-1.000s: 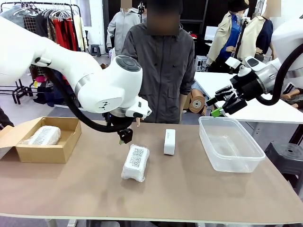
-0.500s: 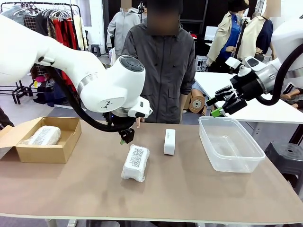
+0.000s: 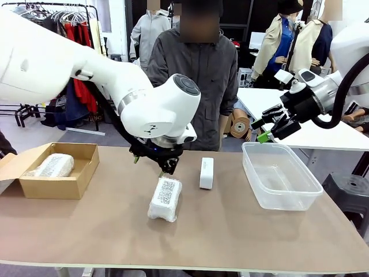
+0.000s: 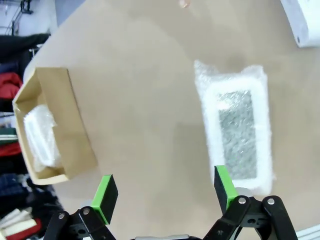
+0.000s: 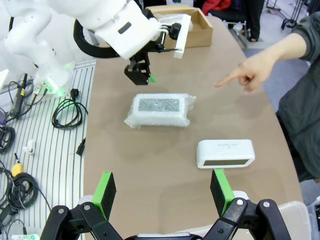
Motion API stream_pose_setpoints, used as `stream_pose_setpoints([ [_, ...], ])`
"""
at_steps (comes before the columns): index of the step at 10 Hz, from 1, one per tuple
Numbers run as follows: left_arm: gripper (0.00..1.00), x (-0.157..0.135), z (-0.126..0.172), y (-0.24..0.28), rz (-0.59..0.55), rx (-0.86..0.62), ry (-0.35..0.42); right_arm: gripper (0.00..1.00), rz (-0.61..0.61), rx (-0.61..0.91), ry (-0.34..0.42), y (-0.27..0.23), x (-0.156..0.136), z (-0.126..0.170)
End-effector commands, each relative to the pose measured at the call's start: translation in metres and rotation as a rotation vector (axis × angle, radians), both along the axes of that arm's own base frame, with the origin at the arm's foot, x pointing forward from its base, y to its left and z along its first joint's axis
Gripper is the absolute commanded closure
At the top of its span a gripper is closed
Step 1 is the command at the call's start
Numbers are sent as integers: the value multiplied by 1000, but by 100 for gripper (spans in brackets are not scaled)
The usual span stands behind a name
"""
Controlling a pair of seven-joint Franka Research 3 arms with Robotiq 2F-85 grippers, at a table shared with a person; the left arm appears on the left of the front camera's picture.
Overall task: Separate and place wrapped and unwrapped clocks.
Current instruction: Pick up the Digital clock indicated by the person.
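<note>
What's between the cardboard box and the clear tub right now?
In the front view, two things: the bubble-wrapped clock, then the bare white clock nearer the tub.

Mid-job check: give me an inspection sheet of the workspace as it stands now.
surface: plain brown table.
job's things: one wrapped clock in the cardboard box; second wrapped clock mid-table; bare clock beside it, apart; clear tub empty.
clutter: nothing seen.
grippers: left pincer open over the second wrapped clock; right pincer open, raised near the tub.
cables: loose leads on the white slatted surface beside the table.
surroundings: person pointing a hand over the table; clothes rack behind.
</note>
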State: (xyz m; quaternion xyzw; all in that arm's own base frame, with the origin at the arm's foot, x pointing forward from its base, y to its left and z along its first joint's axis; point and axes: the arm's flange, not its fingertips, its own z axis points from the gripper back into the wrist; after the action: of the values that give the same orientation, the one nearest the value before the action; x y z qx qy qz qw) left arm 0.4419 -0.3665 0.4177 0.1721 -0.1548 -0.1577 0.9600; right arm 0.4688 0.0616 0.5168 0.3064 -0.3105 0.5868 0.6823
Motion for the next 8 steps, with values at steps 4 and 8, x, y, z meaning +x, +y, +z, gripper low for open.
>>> stream_pose_setpoints([
  [4,0,14,-28,6,158,-266,-40,0,2,0,-3,0,-1,0],
  [8,0,21,-25,1,147,-262,-20,0,2,0,-3,0,-1,0],
])
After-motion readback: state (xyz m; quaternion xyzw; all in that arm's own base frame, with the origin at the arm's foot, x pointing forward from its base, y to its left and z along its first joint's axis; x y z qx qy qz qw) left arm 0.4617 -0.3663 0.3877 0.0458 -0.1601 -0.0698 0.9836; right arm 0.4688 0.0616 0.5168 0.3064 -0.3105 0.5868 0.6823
